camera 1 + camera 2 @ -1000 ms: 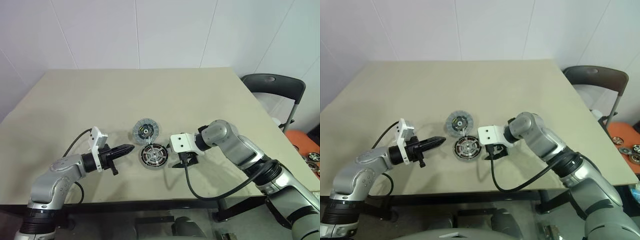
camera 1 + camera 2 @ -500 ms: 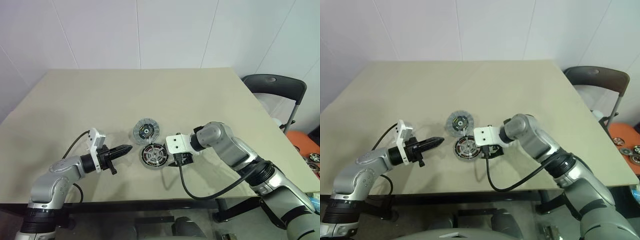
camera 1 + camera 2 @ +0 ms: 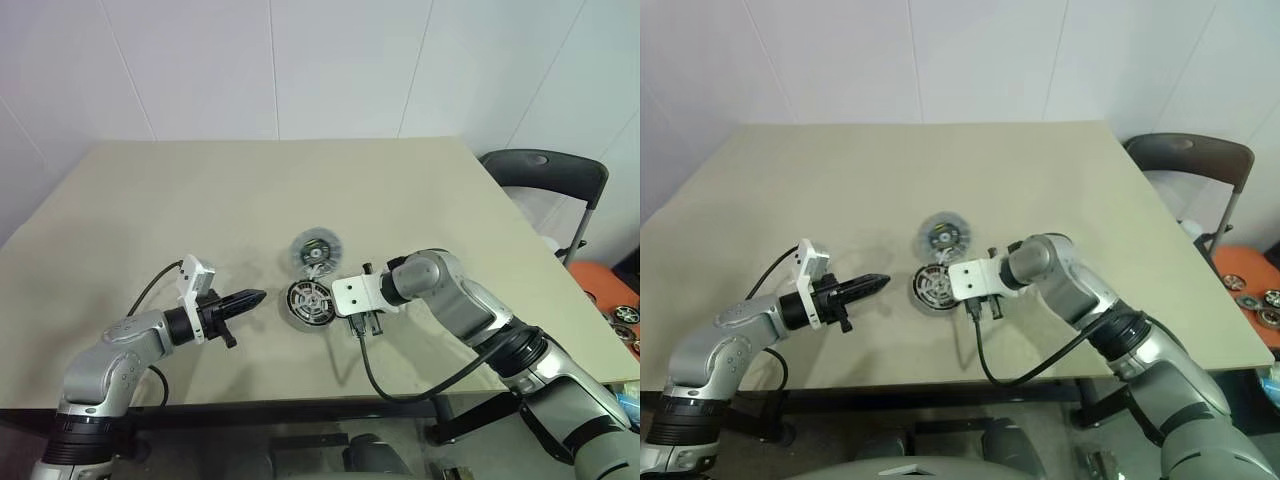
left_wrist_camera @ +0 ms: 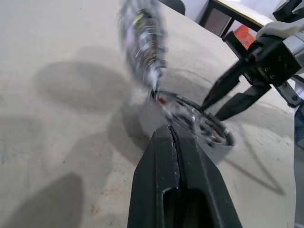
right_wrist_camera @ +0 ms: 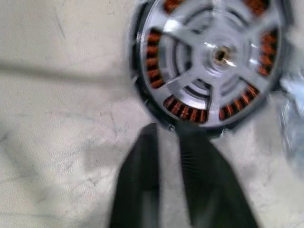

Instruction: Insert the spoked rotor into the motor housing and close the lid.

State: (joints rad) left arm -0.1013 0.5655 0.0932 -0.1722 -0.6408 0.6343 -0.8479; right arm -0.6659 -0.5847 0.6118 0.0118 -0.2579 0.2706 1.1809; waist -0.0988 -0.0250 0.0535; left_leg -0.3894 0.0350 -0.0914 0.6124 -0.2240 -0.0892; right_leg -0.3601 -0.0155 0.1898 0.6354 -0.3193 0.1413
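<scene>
So the motor housing (image 3: 309,301) sits flat on the beige counter (image 3: 200,190), a bit toward the near edge, and the spoked rotor (image 5: 216,57) is already sitting down inside it: in the right wrist view you can see the silver spokes in the middle with the copper windings ringed around them. The lid (image 3: 317,249) is just behind the housing, on the far side of it, and looks blurry; in the left wrist view it seems tipped up on its edge right at the housing's rim, though I can't tell for sure whether it's touching. The right claw (image 3: 365,324) is right next to the housing on its right, pointing down at the counter, with its two black fingers (image 5: 142,180) pulled nearly together with just a thin gap and nothing between them, tips just at the housing's outer edge. The left claw (image 3: 255,297) hangs off to the left of the housing, pointing at it roughly level, closed up tight and empty, with a clear gap between it and the housing. A dark chair (image 3: 548,170) stands off past the right side of the counter.
</scene>
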